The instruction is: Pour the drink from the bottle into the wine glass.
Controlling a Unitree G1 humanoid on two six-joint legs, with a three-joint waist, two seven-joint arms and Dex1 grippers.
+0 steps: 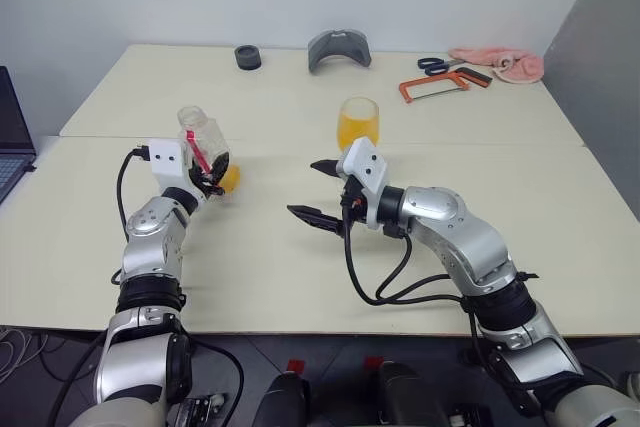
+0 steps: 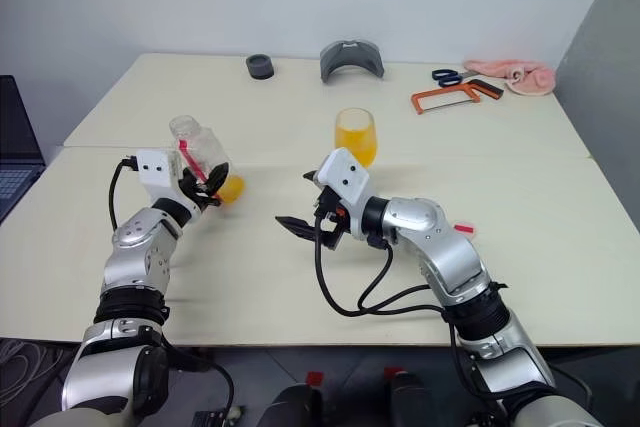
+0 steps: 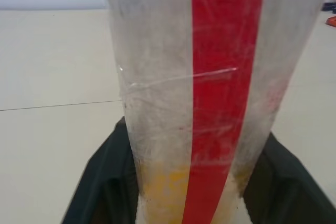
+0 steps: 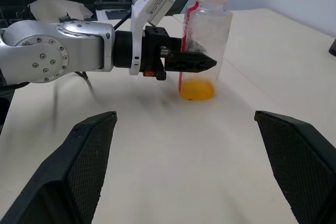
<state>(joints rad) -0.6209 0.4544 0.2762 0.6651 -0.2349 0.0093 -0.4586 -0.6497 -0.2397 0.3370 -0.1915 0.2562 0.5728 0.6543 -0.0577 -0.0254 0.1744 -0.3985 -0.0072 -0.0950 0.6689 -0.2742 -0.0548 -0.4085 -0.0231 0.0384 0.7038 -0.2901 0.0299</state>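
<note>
The pouring looks done. The wine glass (image 2: 356,137), standing just beyond my right gripper (image 1: 312,190), holds most of the orange drink (image 1: 357,133). The uncapped bottle (image 4: 203,40) stands upright on the table (image 1: 250,247) between my left gripper's (image 2: 207,190) fingers (image 4: 195,62), with only a little juice at its bottom. Whether those fingers grip it or have loosened, I cannot tell. My right jaws are spread wide and empty, well apart from the bottle. What seems left is letting go and drawing back.
</note>
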